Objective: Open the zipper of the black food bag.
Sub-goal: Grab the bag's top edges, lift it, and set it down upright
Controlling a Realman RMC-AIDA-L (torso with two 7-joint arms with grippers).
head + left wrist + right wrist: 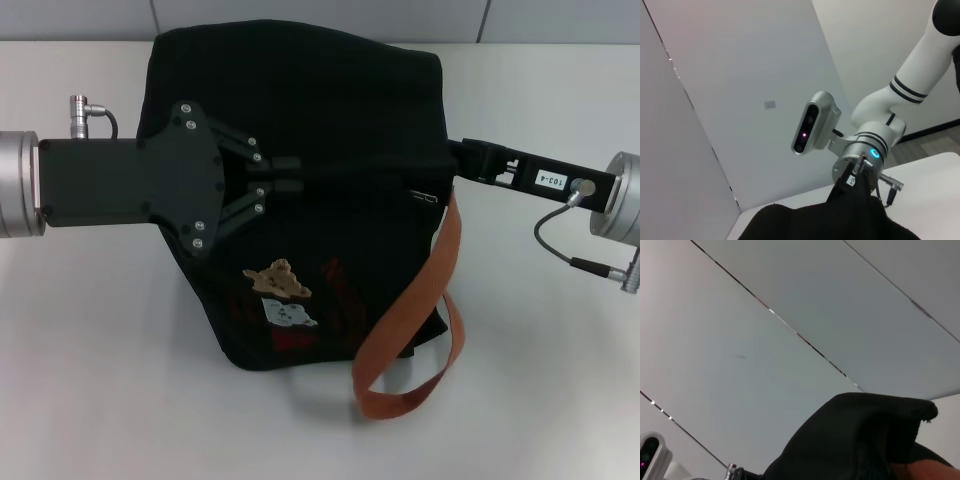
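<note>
The black food bag (300,100) stands on the white table (90,380), its bear and cat patches (283,295) and red lettering facing me. One orange-brown strap handle (415,305) hangs down its right side. The zipper's small silver pull tab (428,197) shows at the right end of the top rim. My left gripper (287,174) reaches in from the left, fingers pinched together on the fabric at the top rim. My right gripper (455,162) comes in from the right and meets the bag's right end just above the tab. Its tips merge with the black fabric (815,225).
Grey wall panels (320,18) rise right behind the table. Bare table lies left, right and in front of the bag. In the left wrist view the right arm (875,145) and its wrist camera (812,122) sit beyond the fabric. Black fabric (860,440) and a bit of orange strap (920,472) show at the bottom of the right wrist view.
</note>
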